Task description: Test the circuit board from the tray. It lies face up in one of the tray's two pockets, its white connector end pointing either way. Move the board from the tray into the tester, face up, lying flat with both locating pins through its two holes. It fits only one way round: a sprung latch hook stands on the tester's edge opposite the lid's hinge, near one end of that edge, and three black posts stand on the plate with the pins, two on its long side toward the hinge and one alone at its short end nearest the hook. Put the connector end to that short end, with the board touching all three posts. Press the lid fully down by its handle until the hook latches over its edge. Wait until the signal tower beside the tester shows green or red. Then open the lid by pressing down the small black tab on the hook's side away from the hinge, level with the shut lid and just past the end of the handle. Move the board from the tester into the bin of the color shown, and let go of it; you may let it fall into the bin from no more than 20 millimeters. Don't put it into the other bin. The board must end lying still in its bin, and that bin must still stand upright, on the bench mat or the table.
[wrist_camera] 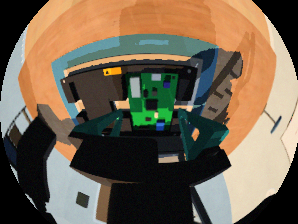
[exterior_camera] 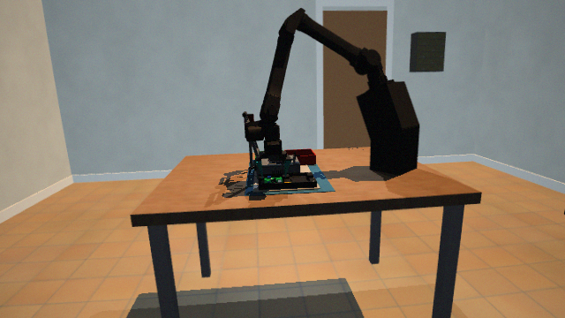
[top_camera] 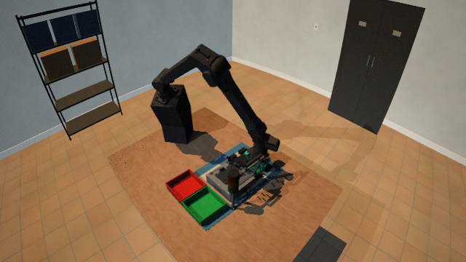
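Observation:
The green circuit board [wrist_camera: 153,104] lies face up in a pocket of the dark tray [wrist_camera: 127,86]. In the wrist view it sits straight ahead between my two teal-tipped fingers. My gripper [wrist_camera: 150,111] is open and empty, low over the board, one finger on each side of it. In the top view the gripper [top_camera: 255,161] is at the tray, beside the grey tester [top_camera: 228,178]. In the exterior view the board [exterior_camera: 273,179] shows as a green patch below the gripper [exterior_camera: 270,170]. The signal tower [top_camera: 233,183] stands dark in front of the tester.
The red bin [top_camera: 185,184] and the green bin [top_camera: 204,204] stand side by side on the table beside the blue bench mat, left of the tester. The arm's black base [top_camera: 172,114] stands at the back of the table.

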### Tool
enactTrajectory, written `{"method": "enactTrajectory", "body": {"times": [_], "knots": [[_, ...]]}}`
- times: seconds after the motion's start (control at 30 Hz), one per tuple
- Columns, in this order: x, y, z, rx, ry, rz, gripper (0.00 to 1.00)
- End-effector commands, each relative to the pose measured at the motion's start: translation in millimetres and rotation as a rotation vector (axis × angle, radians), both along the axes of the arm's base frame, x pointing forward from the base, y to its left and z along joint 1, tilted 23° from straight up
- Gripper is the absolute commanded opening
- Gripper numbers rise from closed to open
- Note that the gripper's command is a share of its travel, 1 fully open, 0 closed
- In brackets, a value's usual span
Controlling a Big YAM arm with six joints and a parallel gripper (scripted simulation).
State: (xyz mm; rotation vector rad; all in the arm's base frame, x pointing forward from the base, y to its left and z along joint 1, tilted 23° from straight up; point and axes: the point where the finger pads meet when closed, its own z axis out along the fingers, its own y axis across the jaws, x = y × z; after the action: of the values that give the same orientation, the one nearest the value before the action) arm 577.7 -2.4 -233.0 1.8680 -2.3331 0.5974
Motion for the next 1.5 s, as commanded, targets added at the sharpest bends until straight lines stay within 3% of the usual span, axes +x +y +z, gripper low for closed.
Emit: {"method": "enactTrajectory", "body": {"times": [0.0, 1.47], "knots": [[20.7, -5.0, 18.2, 0.009, -0.048, -0.008, 0.92], [22.9, -5.0, 21.9, 0.008, -0.043, -0.007, 0.92]]}}
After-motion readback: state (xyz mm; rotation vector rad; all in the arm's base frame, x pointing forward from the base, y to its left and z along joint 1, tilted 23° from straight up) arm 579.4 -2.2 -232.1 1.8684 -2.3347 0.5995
